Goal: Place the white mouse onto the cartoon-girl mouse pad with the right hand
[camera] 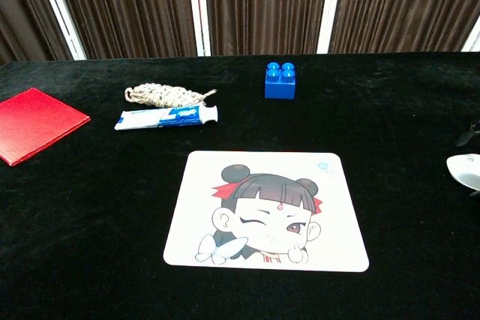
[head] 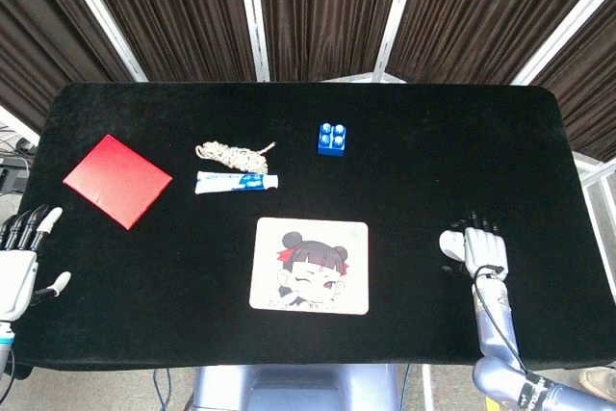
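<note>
Across the black table (head: pixel 433 132), the biggest thing is the cartoon-girl mouse pad (head: pixel 310 266), lying flat toward 6 o'clock from the centre. At 9 o'clock lies a red square notebook (head: pixel 116 180), turned like a diamond. The right hand (head: pixel 484 249) is at 4 o'clock, palm down, covering the white mouse (head: pixel 450 243); only the mouse's left part shows beside it, well apart from the pad, and whether the fingers really grip it I cannot tell. The left hand (head: pixel 19 267) hovers above the table's edge at 8 o'clock, fingers spread, holding nothing. At 11 o'clock a toothpaste tube (head: pixel 237 181) lies just below a bundle of pale rope (head: pixel 234 153). At 12 o'clock stands a blue building block (head: pixel 333 138).
</note>
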Robot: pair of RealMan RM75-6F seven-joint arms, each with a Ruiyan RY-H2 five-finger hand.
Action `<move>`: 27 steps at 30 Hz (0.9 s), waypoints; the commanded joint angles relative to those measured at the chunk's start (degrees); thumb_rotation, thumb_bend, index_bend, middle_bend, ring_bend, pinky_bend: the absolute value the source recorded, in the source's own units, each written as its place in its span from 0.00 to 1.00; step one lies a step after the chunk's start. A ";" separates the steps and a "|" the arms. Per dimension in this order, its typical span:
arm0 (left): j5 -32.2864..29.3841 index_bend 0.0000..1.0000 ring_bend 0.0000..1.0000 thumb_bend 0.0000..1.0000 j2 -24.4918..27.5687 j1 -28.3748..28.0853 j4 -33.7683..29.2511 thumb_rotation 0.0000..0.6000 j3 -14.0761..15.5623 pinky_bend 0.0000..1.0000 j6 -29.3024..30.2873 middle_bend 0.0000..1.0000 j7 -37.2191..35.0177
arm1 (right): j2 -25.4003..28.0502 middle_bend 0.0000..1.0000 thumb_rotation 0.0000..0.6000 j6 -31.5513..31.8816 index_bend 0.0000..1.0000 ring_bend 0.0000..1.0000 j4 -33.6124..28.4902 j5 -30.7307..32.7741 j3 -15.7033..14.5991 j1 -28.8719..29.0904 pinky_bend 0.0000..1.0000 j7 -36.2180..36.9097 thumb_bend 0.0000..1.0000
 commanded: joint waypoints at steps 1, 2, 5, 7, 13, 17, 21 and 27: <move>-0.11 0.00 0.00 0.26 0.02 -0.09 -0.05 1.00 -0.02 0.00 -0.15 0.00 0.15 | -0.46 0.02 1.00 -0.14 0.23 0.00 0.54 0.52 -0.01 0.37 0.00 -0.12 0.08; -0.16 0.00 0.00 0.26 0.02 -0.12 -0.08 1.00 -0.02 0.00 -0.20 0.00 0.19 | -0.61 0.03 1.00 -0.14 0.23 0.00 0.72 0.67 0.05 0.48 0.00 -0.09 0.08; -0.31 0.00 0.00 0.26 0.07 -0.19 -0.18 1.00 -0.05 0.00 -0.34 0.00 0.19 | -1.11 0.04 1.00 -0.30 0.25 0.00 1.56 1.23 0.31 0.93 0.00 0.05 0.09; -0.40 0.00 0.00 0.26 0.08 -0.24 -0.23 1.00 -0.06 0.00 -0.43 0.00 0.23 | -1.40 0.06 1.00 -0.39 0.27 0.00 2.11 1.58 0.34 1.23 0.00 -0.01 0.10; -0.50 0.00 0.00 0.26 0.13 -0.32 -0.31 1.00 -0.04 0.00 -0.53 0.00 0.28 | -2.18 0.08 1.00 -0.67 0.28 0.00 3.51 2.26 0.10 1.81 0.00 -0.03 0.13; -0.54 0.00 0.00 0.26 0.13 -0.34 -0.31 1.00 -0.02 0.00 -0.52 0.00 0.18 | -2.56 0.11 1.00 -0.52 0.30 0.00 4.29 2.54 0.19 2.05 0.00 0.19 0.15; -0.61 0.00 0.00 0.26 0.10 -0.38 -0.32 1.00 -0.02 0.00 -0.55 0.00 0.21 | -2.61 0.20 1.00 -0.06 0.37 0.02 4.61 2.66 0.28 2.11 0.08 0.36 0.18; -0.65 0.00 0.00 0.26 0.12 -0.42 -0.36 1.00 -0.01 0.00 -0.56 0.00 0.24 | -2.81 0.50 1.00 0.87 0.52 0.36 5.17 2.09 0.07 2.07 0.62 0.47 0.20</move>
